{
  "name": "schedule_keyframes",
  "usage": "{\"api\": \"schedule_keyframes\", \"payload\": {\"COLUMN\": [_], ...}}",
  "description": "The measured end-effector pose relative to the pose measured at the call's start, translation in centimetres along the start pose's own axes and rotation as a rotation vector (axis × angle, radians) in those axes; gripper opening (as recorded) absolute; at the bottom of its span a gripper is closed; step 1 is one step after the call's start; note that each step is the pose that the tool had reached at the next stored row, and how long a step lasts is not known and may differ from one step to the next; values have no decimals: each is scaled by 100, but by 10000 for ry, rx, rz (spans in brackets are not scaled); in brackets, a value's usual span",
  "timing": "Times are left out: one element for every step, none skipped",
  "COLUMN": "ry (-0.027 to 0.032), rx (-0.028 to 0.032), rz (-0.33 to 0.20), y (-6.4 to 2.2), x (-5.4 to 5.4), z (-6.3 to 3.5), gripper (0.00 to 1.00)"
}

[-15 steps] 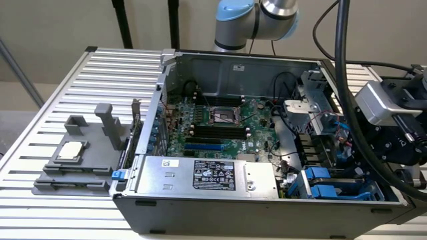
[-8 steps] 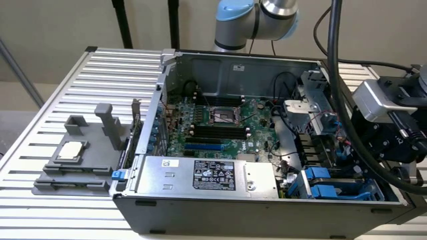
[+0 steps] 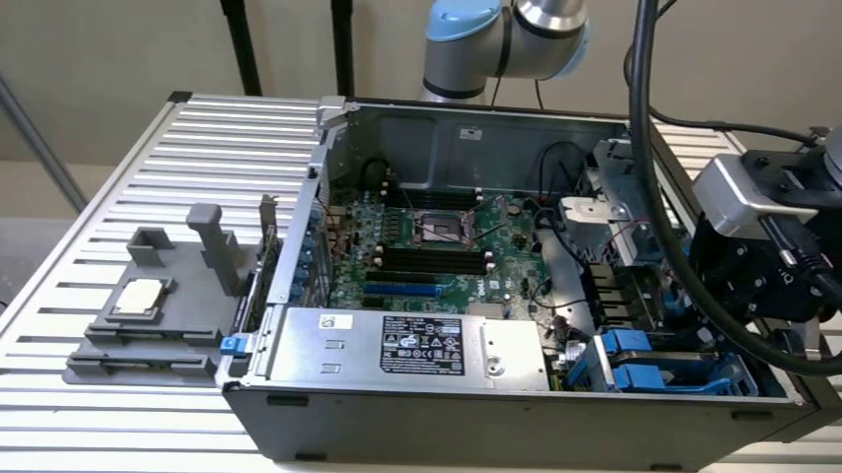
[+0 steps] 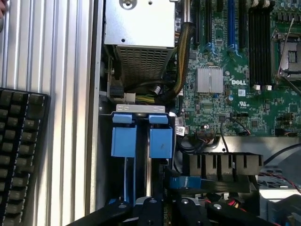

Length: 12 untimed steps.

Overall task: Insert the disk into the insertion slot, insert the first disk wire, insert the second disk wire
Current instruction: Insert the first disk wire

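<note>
The slatted desk (image 3: 224,128) carries an open case (image 3: 526,419), with the arm (image 3: 507,39) reaching over the side on the exterior view's right. Inside lie the power supply (image 3: 408,345) and the board (image 3: 435,246). In the corner beside them is the slot (image 3: 641,363). The disk (image 4: 160,141) seems to stand on edge in it, blue frame uppermost (a twin frame (image 4: 124,141) sits just beside it, and I cannot tell for sure which is which). The gripper (image 4: 167,209) hangs close above that cage, clenched, with nothing clearly between its fingers. The risk is the crowding. A cable bundle (image 4: 181,61) and thin wires (image 4: 225,127) run near the frames, so a low, closed gripper could snag one. A plug could also miss a port that is hidden here.
</note>
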State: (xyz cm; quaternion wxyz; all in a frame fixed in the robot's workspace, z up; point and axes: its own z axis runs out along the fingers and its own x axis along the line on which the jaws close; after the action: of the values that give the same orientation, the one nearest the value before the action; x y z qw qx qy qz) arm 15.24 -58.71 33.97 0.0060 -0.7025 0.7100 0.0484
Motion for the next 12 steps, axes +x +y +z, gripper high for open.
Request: {"api": "schedule_keyframes", "payload": {"ry": [0, 0, -1, -2, -4, -5, -5, -4, -3, -4, -5, -5], "rx": [5, 10, 15, 20, 26, 31, 37, 44, 51, 59, 69, 81], "rz": [13, 24, 35, 44, 50, 56, 63, 69, 76, 82, 88, 94], "y": [0, 0, 0, 0, -1, -1, -1, -1, -1, -1, -1, -1], "x": [-2, -3, -5, -7, -8, -9, -9, -10, -12, -13, -14, -14], "z": [1, 3, 4, 6, 9, 12, 14, 16, 17, 19, 23, 27], "gripper": [16, 16, 16, 16, 16, 16, 16, 16, 16, 16, 16, 16]}}
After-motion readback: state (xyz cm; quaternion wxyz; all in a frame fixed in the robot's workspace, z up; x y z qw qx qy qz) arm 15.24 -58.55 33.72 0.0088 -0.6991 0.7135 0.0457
